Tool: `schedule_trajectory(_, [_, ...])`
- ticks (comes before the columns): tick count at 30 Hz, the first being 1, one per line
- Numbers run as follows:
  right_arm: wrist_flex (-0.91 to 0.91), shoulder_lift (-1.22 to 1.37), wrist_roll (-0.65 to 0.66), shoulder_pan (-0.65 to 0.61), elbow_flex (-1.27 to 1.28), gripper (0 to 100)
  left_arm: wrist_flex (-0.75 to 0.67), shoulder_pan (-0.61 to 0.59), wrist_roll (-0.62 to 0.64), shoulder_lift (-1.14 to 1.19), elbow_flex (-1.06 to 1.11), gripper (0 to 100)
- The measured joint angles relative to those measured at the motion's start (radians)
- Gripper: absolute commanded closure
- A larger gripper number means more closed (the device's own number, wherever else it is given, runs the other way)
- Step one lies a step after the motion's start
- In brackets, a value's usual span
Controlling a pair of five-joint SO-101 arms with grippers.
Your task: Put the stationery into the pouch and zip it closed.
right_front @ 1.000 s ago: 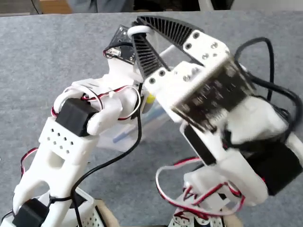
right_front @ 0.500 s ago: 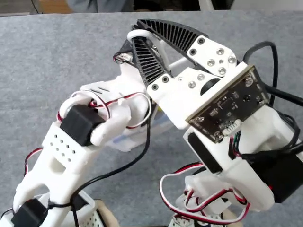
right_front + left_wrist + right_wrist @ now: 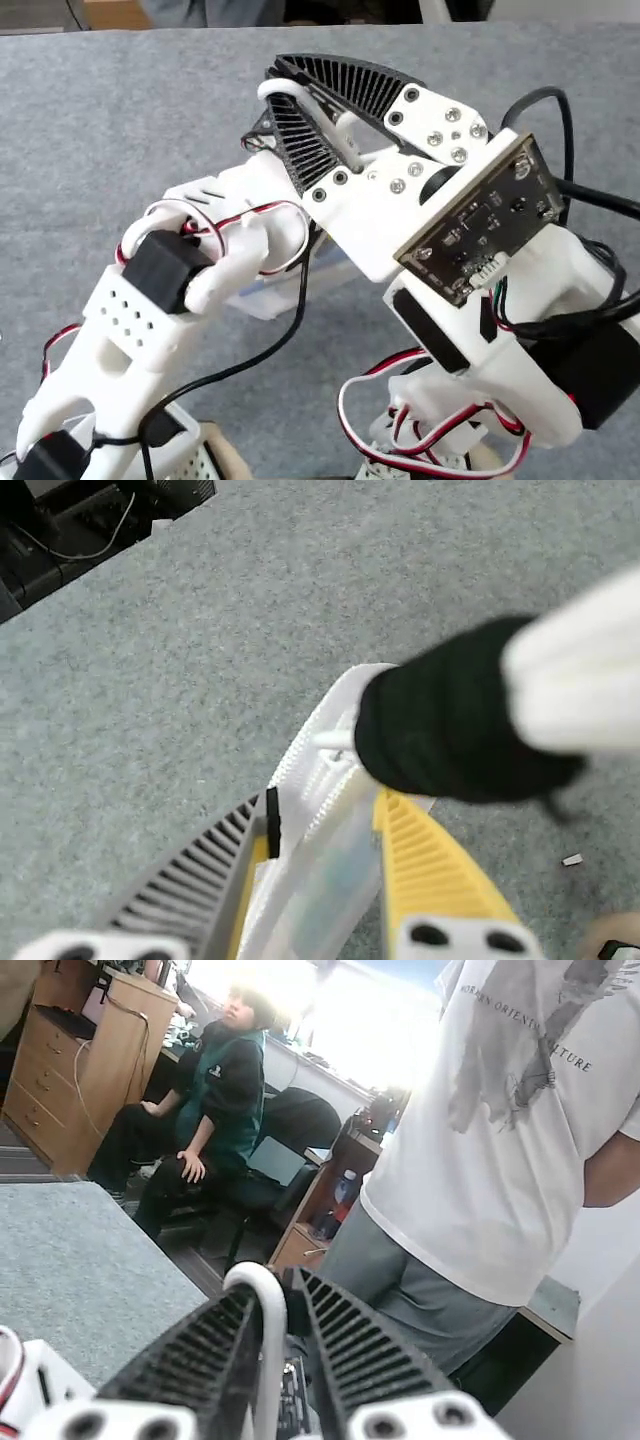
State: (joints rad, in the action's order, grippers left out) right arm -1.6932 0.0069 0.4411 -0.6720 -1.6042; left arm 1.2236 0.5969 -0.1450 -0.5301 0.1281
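Pouch [image 3: 330,880], likely limp and slick, clenched in left claw [image 3: 325,802]; right claw [image 3: 268,1288] grasps its stiffer zipper end [image 3: 255,1270], probably the surest hold.

Bare grey felt table [image 3: 90,110] lies open across the upper left, the left side and the upper right of the high view. The centre is blocked. The white left arm [image 3: 150,300] and white right arm [image 3: 480,300] meet over the clear plastic pouch with a white zip [image 3: 262,295]. The right gripper [image 3: 285,90] and left gripper [image 3: 325,815] both have their jaws closed on it. A black cable [image 3: 301,290] loops through the lower-centre gap between the arms.
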Motion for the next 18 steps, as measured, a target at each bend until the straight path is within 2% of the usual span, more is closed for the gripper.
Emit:
schedule_trajectory(2, [-0.002, -0.002, 0.0, -0.008, 0.0, 98.6, -0.02, 0.003, -0.012, 0.0, 0.015, 97])
schedule_trajectory(4, [-0.002, -0.002, 0.0, -0.009, 0.0, 98.6, -0.043, 0.003, -0.014, 0.0, 0.026, 95])
schedule_trajectory(14, [-0.002, -0.002, -0.006, -0.009, 0.0, 98.6, -0.071, 0.003, -0.014, -0.002, 0.04, 97])
schedule_trajectory(18, [-0.015, -0.014, -0.006, -0.009, -0.002, 98.6, 0.0, 0.005, -0.015, -0.002, 0.008, 97])
